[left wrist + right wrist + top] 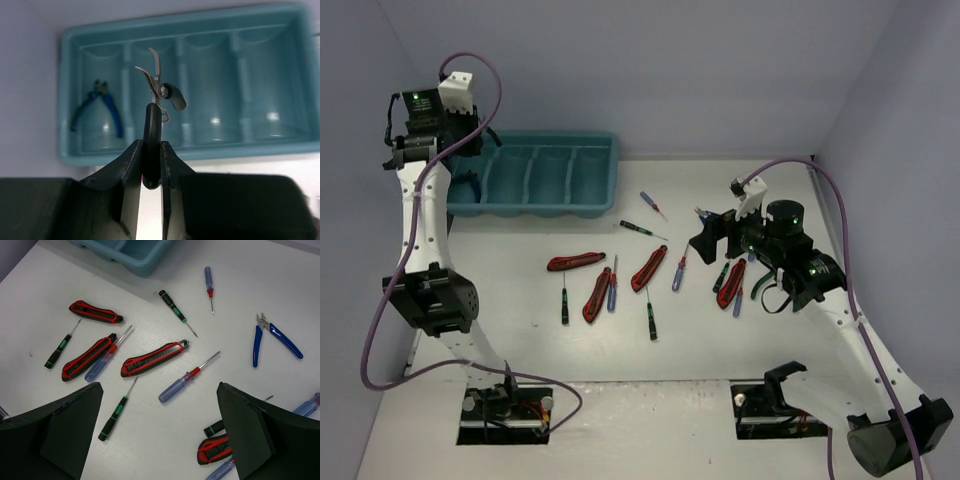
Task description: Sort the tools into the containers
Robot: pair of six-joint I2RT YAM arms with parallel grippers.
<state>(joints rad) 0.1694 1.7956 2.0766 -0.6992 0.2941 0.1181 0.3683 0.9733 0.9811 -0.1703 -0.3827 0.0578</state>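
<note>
Your left pincer (151, 150) is clamped on the dark handle of a pair of pliers (151, 122). It holds them above the teal tray (175, 22), nose pointing away from you. Blue pliers (97, 107) lie in the slot at the left end of the left wrist view, and the other three slots look bare. The held pair hangs in line with the next slot along. You cannot tell which slot sits directly beneath it.

Your right pincer (160, 427) stands wide apart, holding nothing. It hovers over the tabletop (160, 452), where the loose tools lie: red-and-black knives (154, 359), thin screwdrivers (187, 377) and another blue pair (275, 337).

The step in hand looks like the drop-off of the held pliers. The next move likely calls for centring them over the slot that has the blue pliers, lowering them, then parting the fingers. The right arm seems set to pick. It would need to come down over one tool with its fingers square across the handle.
</note>
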